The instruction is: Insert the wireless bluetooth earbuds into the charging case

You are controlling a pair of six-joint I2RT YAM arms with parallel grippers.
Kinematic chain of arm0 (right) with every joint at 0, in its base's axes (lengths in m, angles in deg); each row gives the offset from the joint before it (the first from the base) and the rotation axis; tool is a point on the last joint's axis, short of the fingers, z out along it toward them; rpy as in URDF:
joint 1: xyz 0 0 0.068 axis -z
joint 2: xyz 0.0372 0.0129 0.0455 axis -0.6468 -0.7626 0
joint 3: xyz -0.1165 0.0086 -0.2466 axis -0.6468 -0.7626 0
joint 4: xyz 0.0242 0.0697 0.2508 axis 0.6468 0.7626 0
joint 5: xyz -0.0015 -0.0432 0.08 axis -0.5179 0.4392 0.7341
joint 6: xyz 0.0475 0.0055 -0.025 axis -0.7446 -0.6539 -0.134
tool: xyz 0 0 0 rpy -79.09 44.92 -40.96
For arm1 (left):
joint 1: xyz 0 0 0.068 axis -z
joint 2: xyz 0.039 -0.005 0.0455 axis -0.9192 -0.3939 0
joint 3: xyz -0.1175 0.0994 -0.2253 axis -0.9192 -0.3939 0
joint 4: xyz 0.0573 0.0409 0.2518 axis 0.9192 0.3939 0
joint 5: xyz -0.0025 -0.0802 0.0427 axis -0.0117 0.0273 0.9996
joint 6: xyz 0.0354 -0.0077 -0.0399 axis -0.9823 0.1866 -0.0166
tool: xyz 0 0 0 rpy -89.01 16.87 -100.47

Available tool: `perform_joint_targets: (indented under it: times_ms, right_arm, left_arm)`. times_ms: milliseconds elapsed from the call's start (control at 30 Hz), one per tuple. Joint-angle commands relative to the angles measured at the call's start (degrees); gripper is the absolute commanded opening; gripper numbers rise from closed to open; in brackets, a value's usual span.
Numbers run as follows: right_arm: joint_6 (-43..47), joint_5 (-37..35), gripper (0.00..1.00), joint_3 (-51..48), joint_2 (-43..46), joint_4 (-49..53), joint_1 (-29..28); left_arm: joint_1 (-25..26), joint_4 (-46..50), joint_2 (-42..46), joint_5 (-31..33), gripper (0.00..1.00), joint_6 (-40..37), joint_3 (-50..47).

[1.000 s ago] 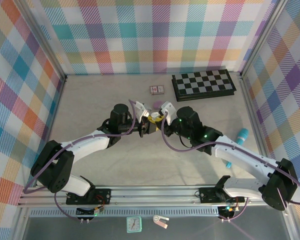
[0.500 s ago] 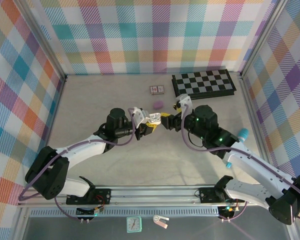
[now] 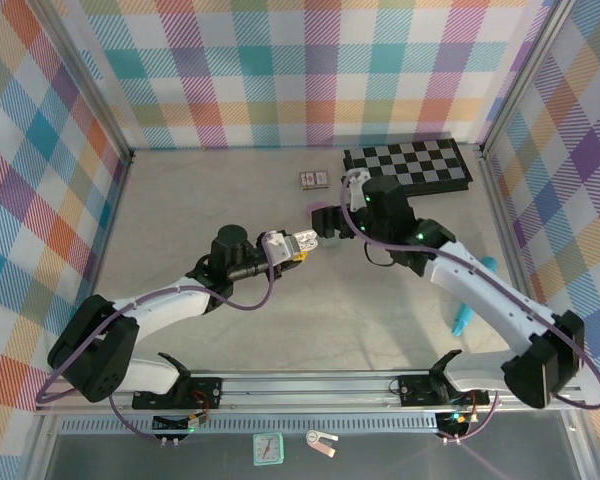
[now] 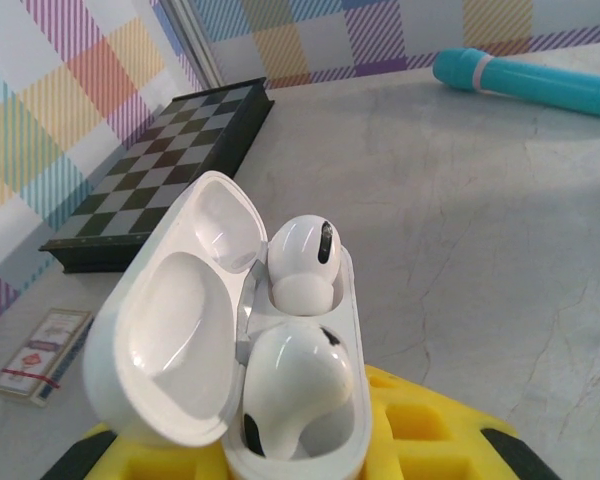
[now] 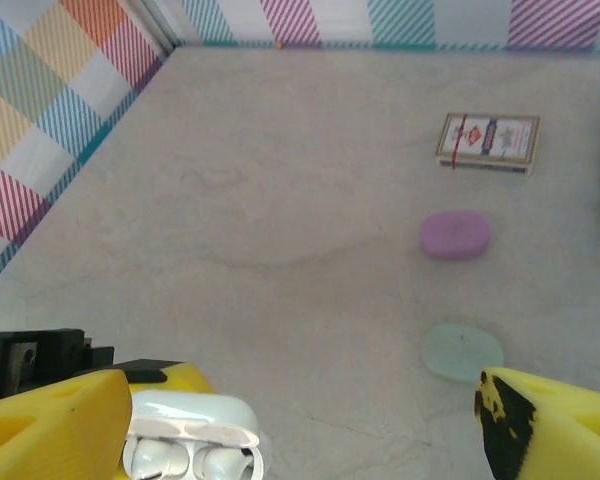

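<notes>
The white charging case [image 4: 280, 400] is held with its lid [image 4: 170, 335] swung open, and my left gripper [image 4: 280, 455] is shut on its base. Two white wireless bluetooth earbuds sit in its wells, one at the far end [image 4: 302, 262] and one at the near end [image 4: 295, 385]. From above, the case [image 3: 307, 241] is at mid-table at the tip of my left gripper [image 3: 292, 246]. My right gripper [image 3: 330, 218] hovers just beyond it, open and holding nothing. In the right wrist view the case [image 5: 195, 445] lies low left between the spread yellow fingers [image 5: 55, 425].
A purple pebble case [image 5: 455, 234] and a pale green one [image 5: 462, 352] lie on the table ahead of my right gripper [image 5: 300, 420]. A card deck [image 3: 313, 179] and a folded chessboard [image 3: 407, 168] sit at the back. A teal stick [image 4: 530, 85] lies at the right.
My right gripper has opened and drawn back from the case toward the far side. My left gripper still holds the case, shifted slightly toward the near left.
</notes>
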Motion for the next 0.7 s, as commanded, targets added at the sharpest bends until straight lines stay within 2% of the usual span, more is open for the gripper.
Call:
perform_joint_targets:
  times_ms: [0,167,300,667]
  right_arm:
    - [-0.43,3.91,0.89,4.38,-3.65,7.32,0.15]
    - [3.26,7.35,0.89,10.3,-10.38,12.68,0.14]
    - [4.64,7.17,0.9,13.7,-13.68,16.1,0.16]
    - [6.73,7.67,0.9,12.95,-13.69,18.75,0.14]
  left_arm:
    - [0.43,0.13,2.45,0.99,0.06,-4.66,-0.33]
    - [0.43,-0.71,2.63,1.04,0.05,-3.85,-0.79]
    - [0.44,-0.95,3.36,1.52,0.05,-3.22,-1.49]
    - [0.44,-1.84,3.73,2.46,0.06,-0.51,-1.41]
